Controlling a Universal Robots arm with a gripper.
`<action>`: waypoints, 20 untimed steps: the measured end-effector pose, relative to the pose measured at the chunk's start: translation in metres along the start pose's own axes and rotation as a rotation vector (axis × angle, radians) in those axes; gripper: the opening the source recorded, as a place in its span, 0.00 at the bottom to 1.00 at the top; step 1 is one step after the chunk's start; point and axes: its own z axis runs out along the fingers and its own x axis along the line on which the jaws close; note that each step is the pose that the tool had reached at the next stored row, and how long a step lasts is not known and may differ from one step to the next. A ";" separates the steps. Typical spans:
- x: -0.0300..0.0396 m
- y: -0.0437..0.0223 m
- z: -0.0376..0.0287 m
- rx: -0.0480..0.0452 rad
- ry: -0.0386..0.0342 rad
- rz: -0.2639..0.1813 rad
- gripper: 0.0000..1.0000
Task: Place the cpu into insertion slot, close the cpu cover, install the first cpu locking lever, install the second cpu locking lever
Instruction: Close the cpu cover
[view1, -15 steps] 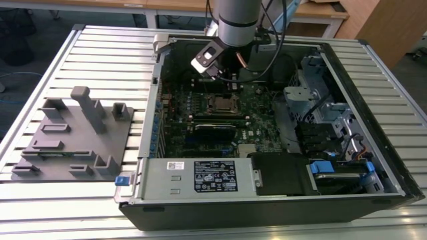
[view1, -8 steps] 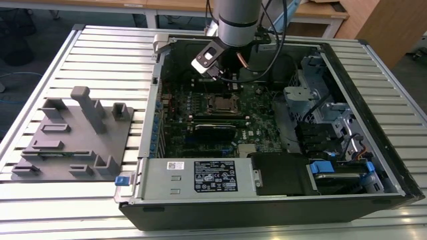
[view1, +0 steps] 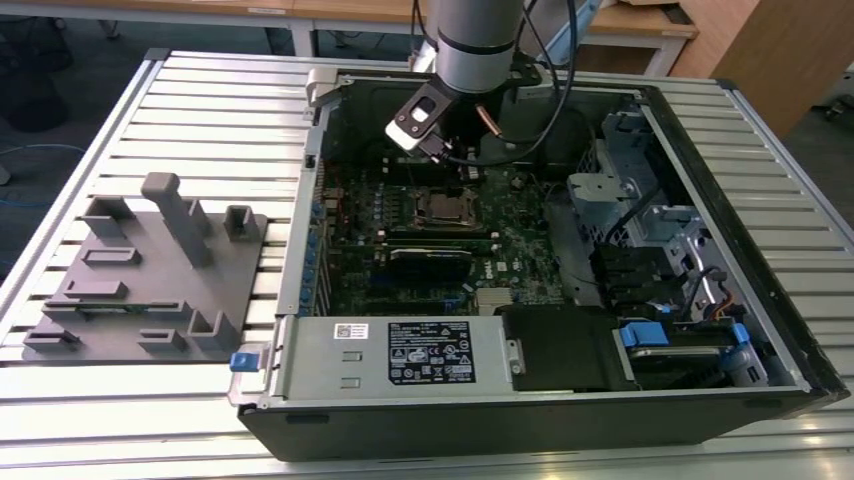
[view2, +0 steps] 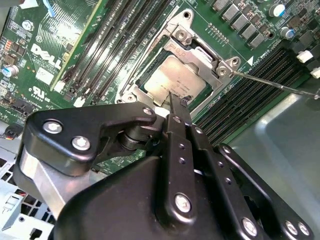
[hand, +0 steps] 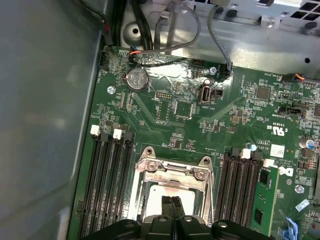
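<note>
Closed gripper (view2: 176, 101) with its tip over the seated cpu (view2: 172, 77).
The fingers are pressed together and hold nothing. Just beneath their tip the cpu lies in the insertion slot (view1: 438, 208), framed by the cpu cover (view2: 205, 52); whether the tip touches it I cannot tell. An off-centre push could, I judge, skid the tip across the metal top or shift the cover. The second wrist view gives a thin locking lever (view2: 270, 84) jutting out beyond the tip, seemingly unlatched; the first wrist view gives memory slots (hand: 107, 185) flanking the gripper.

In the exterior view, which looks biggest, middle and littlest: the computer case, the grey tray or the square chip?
1. computer case
2. grey tray, clearly smaller
3. chip, by far the littlest
</note>
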 end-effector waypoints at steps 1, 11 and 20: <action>0.0000 0.0000 0.0000 0.0000 0.0000 0.000 0.10; 0.0000 0.0000 0.0000 0.0006 0.0033 -0.086 0.10; 0.0000 0.0000 0.0000 0.0008 0.0039 -0.105 0.10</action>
